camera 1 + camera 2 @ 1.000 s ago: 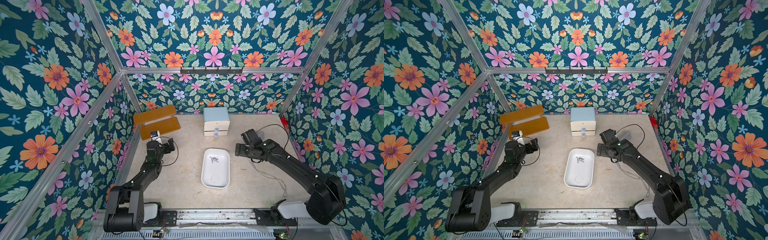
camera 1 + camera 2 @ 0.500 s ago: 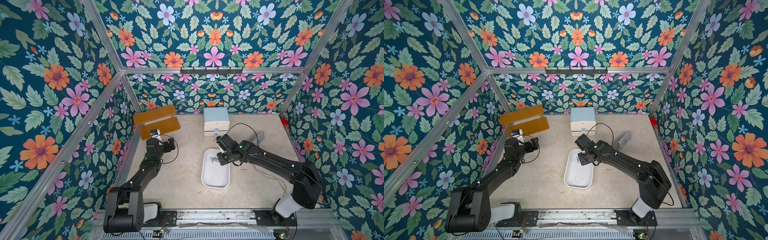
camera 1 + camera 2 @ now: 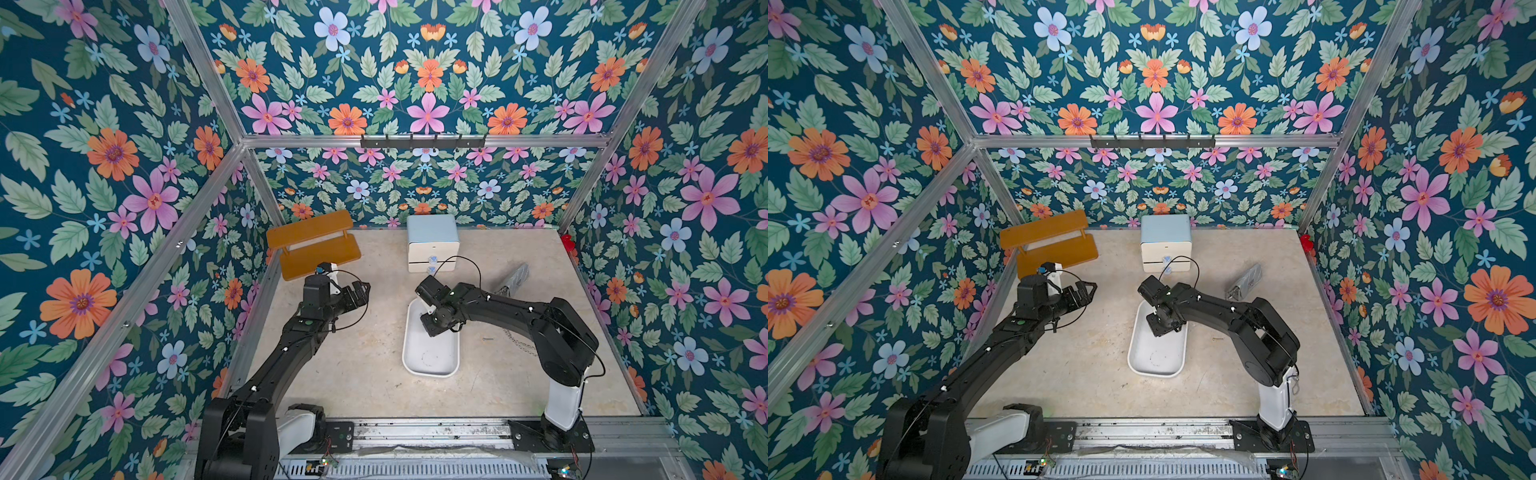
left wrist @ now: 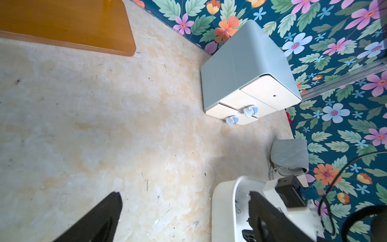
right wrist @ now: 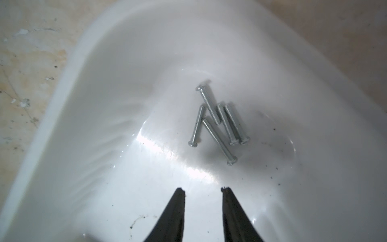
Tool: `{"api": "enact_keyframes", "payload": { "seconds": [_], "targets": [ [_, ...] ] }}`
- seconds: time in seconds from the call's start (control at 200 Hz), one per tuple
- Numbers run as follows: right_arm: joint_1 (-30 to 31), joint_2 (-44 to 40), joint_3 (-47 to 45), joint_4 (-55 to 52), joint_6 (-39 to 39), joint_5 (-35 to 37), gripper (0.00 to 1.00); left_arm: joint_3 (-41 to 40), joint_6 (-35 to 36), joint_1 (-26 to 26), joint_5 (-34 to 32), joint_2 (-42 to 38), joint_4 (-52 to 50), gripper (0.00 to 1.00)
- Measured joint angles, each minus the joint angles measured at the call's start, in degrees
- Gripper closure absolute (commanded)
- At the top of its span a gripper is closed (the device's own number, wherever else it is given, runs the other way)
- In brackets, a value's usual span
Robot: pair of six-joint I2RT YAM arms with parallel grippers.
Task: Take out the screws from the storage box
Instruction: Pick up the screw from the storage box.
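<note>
The storage box (image 3: 430, 371) (image 3: 1154, 371) is a shallow white tray in the middle of the table. In the right wrist view several silver screws (image 5: 217, 123) lie in a loose heap on its floor, inside its rim (image 5: 52, 104). My right gripper (image 3: 432, 328) (image 5: 203, 189) hangs over the box's far half, pointing down, jaws narrowly open with nothing between them, a short way from the heap. My left gripper (image 3: 359, 291) (image 4: 184, 209) hovers wide open and empty left of the box (image 4: 222, 205). A screw-like silver bit (image 3: 487, 339) lies on the table right of the box.
A white two-drawer cabinet with a light blue top (image 3: 433, 241) stands at the back wall. An orange wooden shelf (image 3: 311, 245) sits at the back left. A grey quilted purse (image 3: 515, 278) with a silver chain (image 3: 515, 343) lies at the right.
My right arm has swung left from beside the box to above its far half and tipped down. Its jaws have narrowed. The left arm has moved a little to the right.
</note>
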Motion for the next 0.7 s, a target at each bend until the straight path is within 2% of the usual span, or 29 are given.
{"api": "enact_keyframes", "payload": {
  "seconds": [0.315, 0.545, 0.7],
  "targets": [
    [-2.2, 3.2, 0.6, 0.6, 0.0, 0.9, 0.62, 0.1, -0.6, -0.4, -1.0, -0.8, -3.0, 0.01],
    [-2.8, 3.8, 1.0, 1.2, -0.5, -0.6, 0.55, -0.1, -0.6, -0.4, -1.3, -0.8, -3.3, 0.01],
    [-3.0, 4.7, 1.5, 2.1, -1.3, -1.7, 0.57, -0.1, -0.7, -0.4, -1.4, -0.8, -3.3, 0.01]
  ]
}}
